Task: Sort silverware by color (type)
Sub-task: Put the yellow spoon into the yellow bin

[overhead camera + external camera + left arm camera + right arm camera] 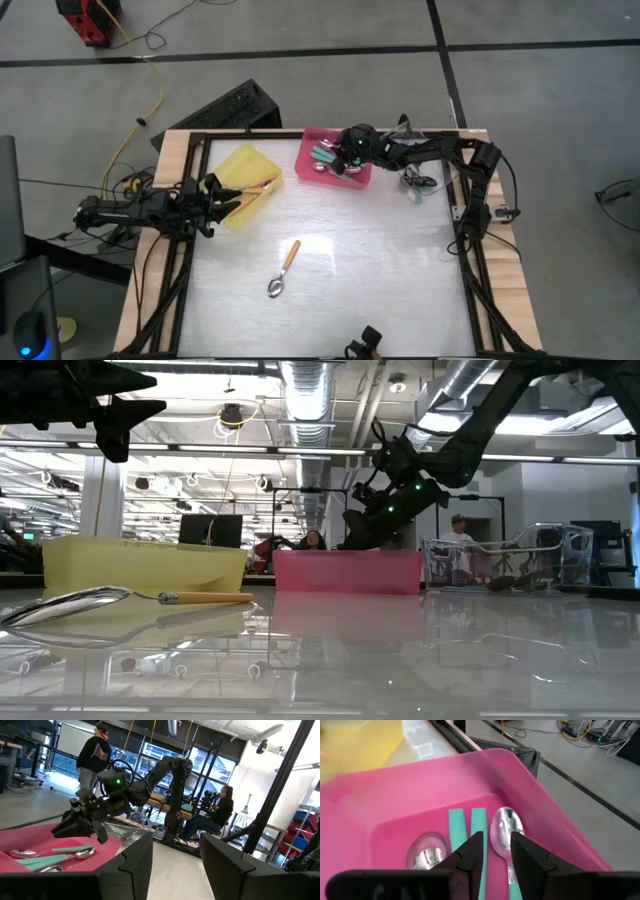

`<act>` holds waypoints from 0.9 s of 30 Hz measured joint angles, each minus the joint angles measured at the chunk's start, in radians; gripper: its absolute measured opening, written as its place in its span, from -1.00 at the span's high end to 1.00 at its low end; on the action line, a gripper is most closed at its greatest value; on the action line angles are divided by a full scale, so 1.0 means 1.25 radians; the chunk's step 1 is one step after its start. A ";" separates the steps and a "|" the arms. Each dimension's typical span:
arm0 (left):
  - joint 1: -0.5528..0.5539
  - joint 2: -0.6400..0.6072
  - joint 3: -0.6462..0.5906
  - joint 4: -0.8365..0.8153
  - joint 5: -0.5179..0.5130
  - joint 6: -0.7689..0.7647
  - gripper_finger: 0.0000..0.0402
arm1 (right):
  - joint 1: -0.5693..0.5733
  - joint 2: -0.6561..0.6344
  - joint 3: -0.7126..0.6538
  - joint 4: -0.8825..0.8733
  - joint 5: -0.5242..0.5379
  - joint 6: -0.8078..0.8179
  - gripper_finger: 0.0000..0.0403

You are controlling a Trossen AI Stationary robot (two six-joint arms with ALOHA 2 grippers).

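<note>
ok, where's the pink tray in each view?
High: pink tray at the table's far edge, centre, under the right gripper.
Low: middle of the picture, right of the yellow tray.
Left wrist: lower left, teal spoons in it.
Right wrist: fills most of the picture, just ahead of that gripper's fingers.
Shared landmark: the right gripper hangs over it in the high, low and left wrist views.

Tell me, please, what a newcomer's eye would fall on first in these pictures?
The bright pink tray at the table's far edge, with teal-handled spoons inside and the right pincer hanging just over them. Next, the lone orange-handled spoon lying mid-table, and the yellow tray by the left pincer.
</note>
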 joint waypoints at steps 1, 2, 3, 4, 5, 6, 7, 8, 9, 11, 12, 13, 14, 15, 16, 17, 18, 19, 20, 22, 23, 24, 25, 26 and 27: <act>0.000 0.000 0.000 0.000 0.000 0.000 0.26 | 0.000 0.000 0.000 -0.001 -0.001 0.000 0.38; 0.000 0.000 0.000 -0.002 0.000 0.000 0.26 | 0.002 0.000 0.000 -0.002 -0.001 0.000 0.35; 0.000 0.000 0.000 -0.007 0.000 0.000 0.26 | 0.002 -0.005 0.000 -0.009 -0.002 0.000 0.33; 0.000 0.000 0.000 -0.016 0.000 0.000 0.26 | 0.006 -0.012 -0.001 -0.015 -0.002 -0.001 0.29; 0.000 0.000 0.000 -0.026 -0.001 0.000 0.26 | 0.010 -0.020 -0.001 -0.012 -0.002 -0.009 0.25; 0.000 0.000 0.000 -0.034 0.000 -0.001 0.26 | 0.014 -0.031 -0.001 -0.010 -0.002 -0.019 0.21; 0.000 0.000 0.000 -0.044 -0.001 -0.008 0.26 | 0.019 -0.046 -0.001 -0.017 -0.003 -0.026 0.16; 0.000 0.000 0.000 -0.053 -0.002 -0.016 0.26 | 0.024 -0.063 -0.001 -0.021 -0.003 -0.034 0.12; 0.000 0.000 0.000 -0.061 -0.001 -0.025 0.26 | 0.029 -0.080 -0.001 -0.020 -0.003 -0.042 0.07; 0.000 0.000 0.000 -0.072 -0.001 -0.039 0.26 | 0.043 -0.119 -0.001 -0.027 -0.004 -0.058 0.00; 0.000 0.000 0.000 -0.073 -0.001 -0.041 0.26 | 0.051 -0.142 -0.001 -0.039 -0.004 -0.061 -0.02; 0.000 0.000 0.000 -0.073 -0.001 -0.041 0.26 | 0.062 -0.162 -0.001 -0.043 -0.006 -0.064 -0.04; 0.000 0.000 0.000 -0.073 -0.001 -0.042 0.26 | 0.075 -0.183 -0.001 -0.043 -0.012 -0.070 -0.06; 0.000 0.000 0.000 -0.073 -0.001 -0.044 0.26 | 0.089 -0.203 -0.001 -0.049 -0.026 -0.073 -0.06; 0.000 0.000 0.000 -0.073 -0.001 -0.047 0.26 | 0.105 -0.222 -0.001 -0.054 -0.040 -0.072 -0.06; 0.000 0.000 0.000 -0.072 -0.001 -0.051 0.26 | 0.124 -0.238 -0.001 -0.056 -0.052 -0.066 -0.06; 0.000 0.000 0.000 -0.072 -0.001 -0.055 0.26 | 0.144 -0.250 -0.001 -0.057 -0.063 -0.058 -0.06; 0.000 0.000 0.000 -0.072 -0.001 -0.058 0.26 | 0.167 -0.258 -0.001 -0.057 -0.069 -0.051 -0.05; 0.000 0.000 0.000 -0.072 0.000 -0.063 0.26 | 0.190 -0.263 -0.001 -0.057 -0.072 -0.048 -0.05; 0.000 0.000 0.000 -0.072 0.000 -0.072 0.26 | 0.240 -0.264 -0.001 -0.058 -0.087 -0.056 -0.03; 0.000 0.000 0.000 -0.072 0.000 -0.076 0.26 | 0.266 -0.263 -0.001 -0.059 -0.091 -0.063 -0.03; 0.000 0.000 0.000 -0.072 0.001 -0.078 0.26 | 0.294 -0.256 -0.001 -0.052 -0.092 -0.070 -0.02; 0.000 0.000 0.000 -0.072 0.003 -0.081 0.26 | 0.321 -0.248 0.000 -0.039 -0.092 -0.076 -0.01; 0.000 0.000 0.000 -0.072 0.009 -0.084 0.26 | 0.348 -0.239 0.000 -0.033 -0.092 -0.079 -0.01; 0.000 0.000 0.000 -0.072 0.016 -0.087 0.26 | 0.371 -0.227 -0.001 -0.024 -0.092 -0.079 -0.01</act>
